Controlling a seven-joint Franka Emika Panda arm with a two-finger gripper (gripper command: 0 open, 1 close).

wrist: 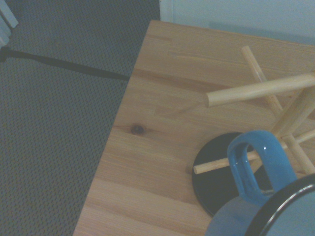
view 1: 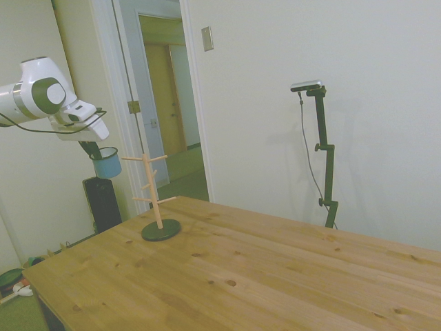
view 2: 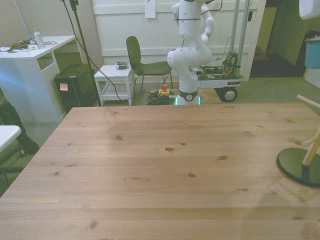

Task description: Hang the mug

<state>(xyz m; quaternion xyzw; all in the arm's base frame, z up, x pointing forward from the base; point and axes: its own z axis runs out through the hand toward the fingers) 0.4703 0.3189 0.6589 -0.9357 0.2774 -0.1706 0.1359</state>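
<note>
1 mug (view 1: 106, 164) in closed gripper (view 1: 93, 149)

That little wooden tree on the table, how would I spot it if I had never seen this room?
Start at the big pine table and go to its corner under the white robot arm. There a pale wooden post with short pegs rises from a round dark base, beside the light-blue mug held in the air. Nothing else stands on that table.

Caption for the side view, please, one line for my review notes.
The gripper holds the blue mug in the air beside the wooden mug tree standing near the table's corner.
</note>
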